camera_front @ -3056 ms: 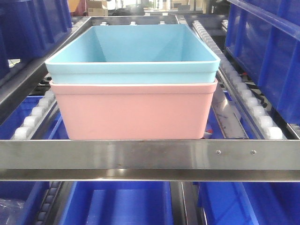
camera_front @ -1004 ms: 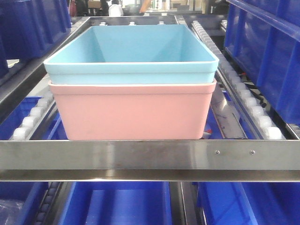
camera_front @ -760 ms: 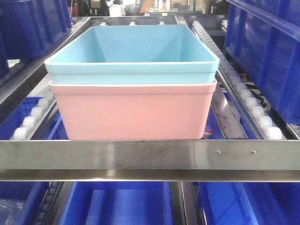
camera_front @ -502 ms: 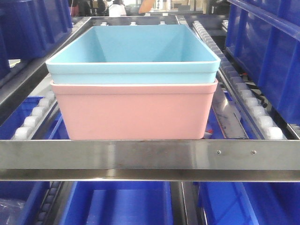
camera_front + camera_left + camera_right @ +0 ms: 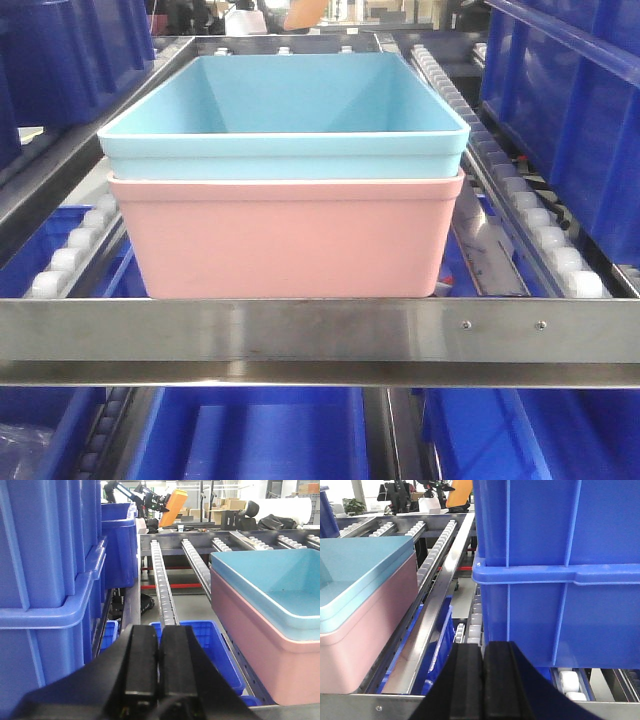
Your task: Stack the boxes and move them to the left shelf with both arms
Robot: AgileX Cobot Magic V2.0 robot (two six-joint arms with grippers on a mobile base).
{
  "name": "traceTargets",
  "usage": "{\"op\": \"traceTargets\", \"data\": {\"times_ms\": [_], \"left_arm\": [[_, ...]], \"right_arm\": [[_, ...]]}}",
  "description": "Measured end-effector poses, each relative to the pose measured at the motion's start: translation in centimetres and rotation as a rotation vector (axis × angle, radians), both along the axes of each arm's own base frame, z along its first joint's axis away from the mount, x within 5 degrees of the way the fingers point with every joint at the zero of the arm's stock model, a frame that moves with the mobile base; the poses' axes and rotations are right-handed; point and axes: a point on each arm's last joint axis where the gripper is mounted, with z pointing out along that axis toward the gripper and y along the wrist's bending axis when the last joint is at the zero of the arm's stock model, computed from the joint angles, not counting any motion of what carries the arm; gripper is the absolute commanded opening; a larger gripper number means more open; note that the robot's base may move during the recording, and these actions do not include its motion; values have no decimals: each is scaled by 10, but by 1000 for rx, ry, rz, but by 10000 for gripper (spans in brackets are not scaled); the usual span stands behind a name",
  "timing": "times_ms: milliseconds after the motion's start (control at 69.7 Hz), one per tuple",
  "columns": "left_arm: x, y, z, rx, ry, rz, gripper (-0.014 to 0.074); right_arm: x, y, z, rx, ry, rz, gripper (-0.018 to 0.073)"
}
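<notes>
Light sky-blue plastic bin (image 5: pixel 285 115) sits nested in salmon-pink plastic bin (image 5: pixel 287 238), frame centre behind the shelf's stainless-steel front rail (image 5: pixel 320 335); my left gripper (image 5: pixel 158 652) and right gripper (image 5: pixel 483 667) are closed, empty, so I withdraw straight.

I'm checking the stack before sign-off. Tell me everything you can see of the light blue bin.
The light blue bin is a rectangular, smooth plastic tub with a rimmed top, rounded corners and inward-sloping walls. It is empty and upright, nested squarely in the pink bin, its rim standing above the pink rim. The pair sits in the shelf bay behind the steel front rail, between the roller tracks. No fingers touch it.
</notes>
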Motion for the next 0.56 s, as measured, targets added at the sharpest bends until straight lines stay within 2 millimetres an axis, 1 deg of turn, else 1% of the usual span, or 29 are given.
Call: {"op": "traceTargets", "data": {"times_ms": [559], "left_arm": [[0,0,0,-2,0,0,-4]], "right_arm": [[0,0,0,0,0,0,56]]}}
